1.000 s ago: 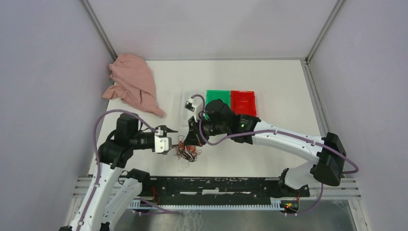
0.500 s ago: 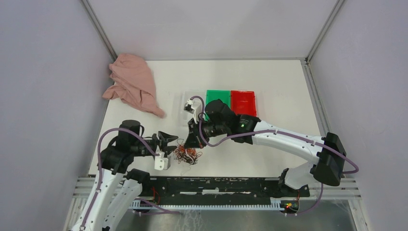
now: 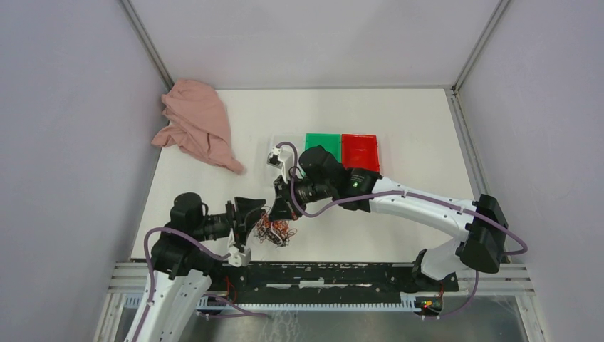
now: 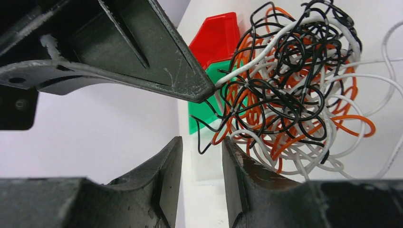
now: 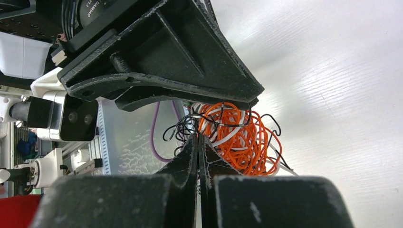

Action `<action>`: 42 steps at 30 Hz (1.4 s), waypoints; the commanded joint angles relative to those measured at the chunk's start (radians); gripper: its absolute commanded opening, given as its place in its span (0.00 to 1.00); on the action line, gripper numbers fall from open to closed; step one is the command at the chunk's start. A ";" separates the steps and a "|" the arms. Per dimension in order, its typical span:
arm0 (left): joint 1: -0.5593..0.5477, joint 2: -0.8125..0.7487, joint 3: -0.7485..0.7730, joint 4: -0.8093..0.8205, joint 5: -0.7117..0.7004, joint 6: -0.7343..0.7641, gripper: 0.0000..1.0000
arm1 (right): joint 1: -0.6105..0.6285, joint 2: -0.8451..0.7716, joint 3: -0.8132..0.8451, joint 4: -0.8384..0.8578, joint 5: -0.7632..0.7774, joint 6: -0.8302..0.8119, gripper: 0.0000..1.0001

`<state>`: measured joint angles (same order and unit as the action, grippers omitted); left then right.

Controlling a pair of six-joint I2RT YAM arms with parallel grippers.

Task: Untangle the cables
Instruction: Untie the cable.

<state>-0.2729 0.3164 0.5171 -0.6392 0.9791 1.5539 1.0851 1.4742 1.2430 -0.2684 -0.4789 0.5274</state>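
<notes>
The cables (image 3: 275,229) are a small wad of orange, black and white curly wires held up over the white table, near its front edge. In the left wrist view the cables (image 4: 290,80) fill the upper right. My left gripper (image 4: 202,142) stands partly open just left of them, with nothing between its fingers; one black strand end hangs near the gap. My right gripper (image 5: 198,137) is shut, its tips pinched on strands at the edge of the cables (image 5: 237,135). From above, the left gripper (image 3: 251,214) and right gripper (image 3: 279,208) meet at the wad.
A pink cloth (image 3: 196,128) lies at the back left. A green bin (image 3: 323,142) and a red bin (image 3: 360,151) sit side by side behind the right arm. A metal rail (image 3: 320,274) runs along the table's near edge.
My left arm has swung down and rolled over, bringing its gripper closer to the wad, and its jaws have narrowed. The right gripper has shifted slightly left, still shut.
</notes>
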 commanded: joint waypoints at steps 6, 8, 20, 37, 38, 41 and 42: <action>-0.003 -0.062 -0.004 0.075 0.078 0.030 0.33 | 0.008 0.012 0.072 0.012 0.014 -0.001 0.00; -0.004 -0.079 -0.008 0.066 0.080 0.022 0.30 | 0.008 0.007 0.070 0.008 0.037 -0.002 0.00; -0.003 -0.156 -0.041 0.044 0.091 0.020 0.16 | 0.008 0.000 0.064 0.001 0.063 -0.004 0.00; -0.004 -0.195 -0.156 0.360 -0.008 0.031 0.03 | -0.044 -0.125 -0.009 -0.108 0.155 -0.053 0.36; -0.003 -0.193 -0.155 0.360 -0.002 0.042 0.03 | -0.050 -0.132 -0.008 -0.110 0.160 -0.054 0.49; -0.003 -0.185 -0.165 0.358 0.019 0.114 0.03 | -0.053 -0.139 0.001 -0.095 0.170 -0.047 0.75; -0.002 -0.183 -0.169 0.358 0.026 0.146 0.03 | -0.054 -0.128 0.008 -0.091 0.166 -0.043 0.77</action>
<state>-0.2756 0.1257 0.3569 -0.3653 0.9787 1.5726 1.0374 1.3678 1.2316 -0.3832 -0.3370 0.4896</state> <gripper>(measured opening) 0.045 0.718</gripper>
